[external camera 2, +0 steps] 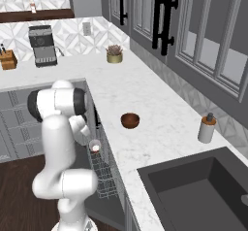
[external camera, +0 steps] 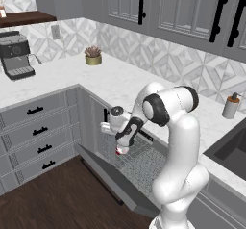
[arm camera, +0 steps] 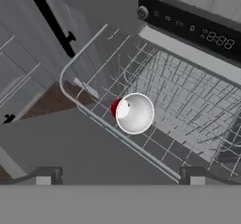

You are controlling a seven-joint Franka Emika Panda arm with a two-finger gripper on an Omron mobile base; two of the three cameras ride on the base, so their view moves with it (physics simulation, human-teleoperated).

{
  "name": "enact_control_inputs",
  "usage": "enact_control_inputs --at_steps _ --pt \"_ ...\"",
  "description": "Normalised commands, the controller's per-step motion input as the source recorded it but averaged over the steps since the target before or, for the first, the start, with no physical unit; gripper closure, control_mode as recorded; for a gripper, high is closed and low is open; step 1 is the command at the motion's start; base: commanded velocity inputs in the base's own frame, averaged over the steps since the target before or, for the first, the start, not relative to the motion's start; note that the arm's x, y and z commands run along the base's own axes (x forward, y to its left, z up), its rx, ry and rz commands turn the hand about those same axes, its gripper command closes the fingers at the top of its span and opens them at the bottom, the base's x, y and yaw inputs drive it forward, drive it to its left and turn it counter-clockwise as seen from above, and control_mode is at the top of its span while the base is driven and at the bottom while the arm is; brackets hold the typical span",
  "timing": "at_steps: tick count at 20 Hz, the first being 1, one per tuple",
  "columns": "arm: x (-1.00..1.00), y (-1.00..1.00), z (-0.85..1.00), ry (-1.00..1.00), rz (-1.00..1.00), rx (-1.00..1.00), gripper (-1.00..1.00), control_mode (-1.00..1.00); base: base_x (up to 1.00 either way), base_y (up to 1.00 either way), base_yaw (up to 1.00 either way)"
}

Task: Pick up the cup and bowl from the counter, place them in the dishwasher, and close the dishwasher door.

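Cup [arm camera: 134, 113] lies tipped over in the dishwasher's silver wire rack [arm camera: 188, 100], near the rack's front corner, its white inside and a sliver of red wall showing. The gripper [arm camera: 117, 180] hangs just above it with its jaws spread wide, holding nothing. The dishwasher door [external camera: 113, 180] lies dropped open below the rack. To the right of the rack, on the white counter [external camera 2: 160, 108], the dark brown bowl [external camera 2: 130, 120] sits upright, well apart from the cup.
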Motion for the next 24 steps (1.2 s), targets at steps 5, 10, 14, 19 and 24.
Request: enact_control_inputs --at_steps 5,10,14,19,24 --pt "0.0 0.01 1.0 -0.03 0.05 0.05 -1.0 -1.0 0.0 0.0 0.0" --pt "0.0 0.02 1.0 0.04 0.0 0.01 -1.0 -1.0 0.0 0.0 0.0" --pt "0.0 0.0 1.0 0.08 0.0 0.0 -1.0 -1.0 0.0 0.0 0.0" --pt "0.0 -0.03 1.0 0.09 0.0 0.0 -1.0 -1.0 0.0 0.0 0.0" --pt "-0.03 -0.49 0.58 0.08 0.12 -0.01 -1.0 -1.0 0.0 0.0 0.0"
